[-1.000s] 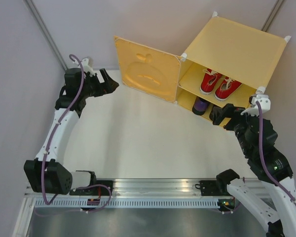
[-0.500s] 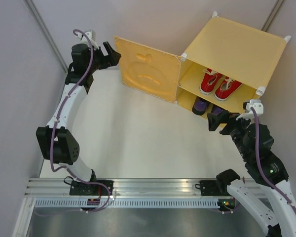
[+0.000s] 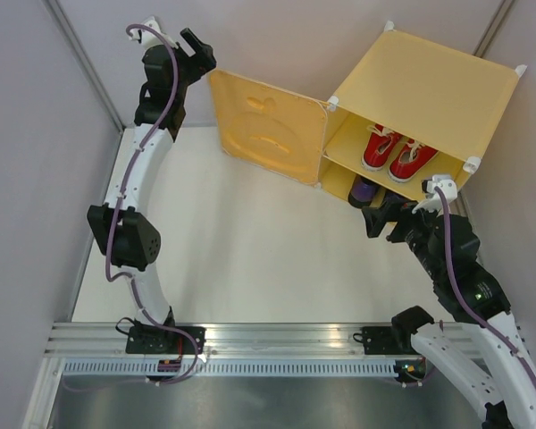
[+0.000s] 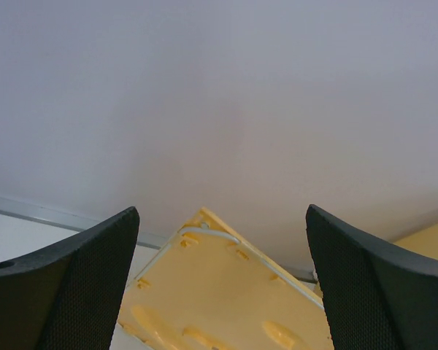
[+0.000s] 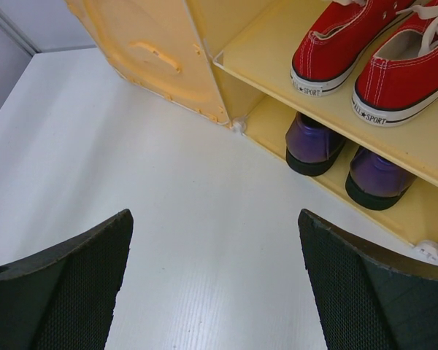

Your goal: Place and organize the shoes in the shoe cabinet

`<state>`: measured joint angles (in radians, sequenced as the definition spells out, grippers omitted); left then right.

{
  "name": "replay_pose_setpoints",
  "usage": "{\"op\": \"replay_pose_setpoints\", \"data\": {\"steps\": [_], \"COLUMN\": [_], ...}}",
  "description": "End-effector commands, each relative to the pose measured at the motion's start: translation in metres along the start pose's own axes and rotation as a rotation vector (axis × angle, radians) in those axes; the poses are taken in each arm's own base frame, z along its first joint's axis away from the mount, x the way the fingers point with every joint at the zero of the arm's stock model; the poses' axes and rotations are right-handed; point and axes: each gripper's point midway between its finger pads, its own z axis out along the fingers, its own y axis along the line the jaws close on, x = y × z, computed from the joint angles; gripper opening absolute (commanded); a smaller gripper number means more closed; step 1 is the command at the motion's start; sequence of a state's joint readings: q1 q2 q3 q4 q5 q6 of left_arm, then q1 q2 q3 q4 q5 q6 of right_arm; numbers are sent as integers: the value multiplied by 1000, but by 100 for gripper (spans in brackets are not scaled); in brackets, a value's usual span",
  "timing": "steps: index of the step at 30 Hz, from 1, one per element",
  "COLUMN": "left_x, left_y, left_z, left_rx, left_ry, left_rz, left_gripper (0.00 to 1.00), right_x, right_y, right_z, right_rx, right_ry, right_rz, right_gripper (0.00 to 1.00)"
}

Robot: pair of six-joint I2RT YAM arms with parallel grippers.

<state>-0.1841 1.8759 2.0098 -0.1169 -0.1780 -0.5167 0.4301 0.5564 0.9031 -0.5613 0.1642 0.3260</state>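
Storage looks done: red sneakers (image 5: 365, 51) up top, purple loafers (image 5: 347, 157) below them, all inside the shoe cabinet (image 3: 429, 80) at 1 o'clock in the top view. I'd say we're at the door-closing step. The door (image 3: 263, 125) hangs wide open toward 11 o'clock. The left gripper (image 3: 196, 52) sits just beside its free edge, fingers spread, holding nothing. The right gripper (image 3: 380, 219) at 3 o'clock is also spread and empty. Next move: swing that door shut without shoving the cabinet.

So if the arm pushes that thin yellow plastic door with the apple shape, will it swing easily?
Probably: the yellow plastic door looks thin and light, hinged on the yellow cube cabinet, so it should swing. Being a thin panel, it may flex slightly.
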Motion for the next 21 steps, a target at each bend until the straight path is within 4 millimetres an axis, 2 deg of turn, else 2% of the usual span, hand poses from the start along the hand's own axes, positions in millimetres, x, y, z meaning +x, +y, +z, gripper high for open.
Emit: {"op": "replay_pose_setpoints", "data": {"steps": [1,4,9,14,15,21], "left_x": [7,12,18,32,36,51], "left_y": [-1,-11,-14,-18,-25,-26], "left_z": [25,36,43,43,41,30], "left_rx": [12,73,101,159,202,249], "left_ry": [-9,4,16,60,82,153], "left_rz": [-1,29,54,108,119,185], "left_gripper": [97,96,90,81,80,79], "right_x": [1,7,14,13,13,13], "right_y": [6,6,2,1,0,-3], "right_z": [4,7,11,10,9,4], "right_rx": [-33,-35,-21,-14,-11,2], "right_ry": [-9,6,17,8,9,-1], "right_rz": [7,8,5,11,12,17], "right_gripper": [97,96,96,96,96,96]}}
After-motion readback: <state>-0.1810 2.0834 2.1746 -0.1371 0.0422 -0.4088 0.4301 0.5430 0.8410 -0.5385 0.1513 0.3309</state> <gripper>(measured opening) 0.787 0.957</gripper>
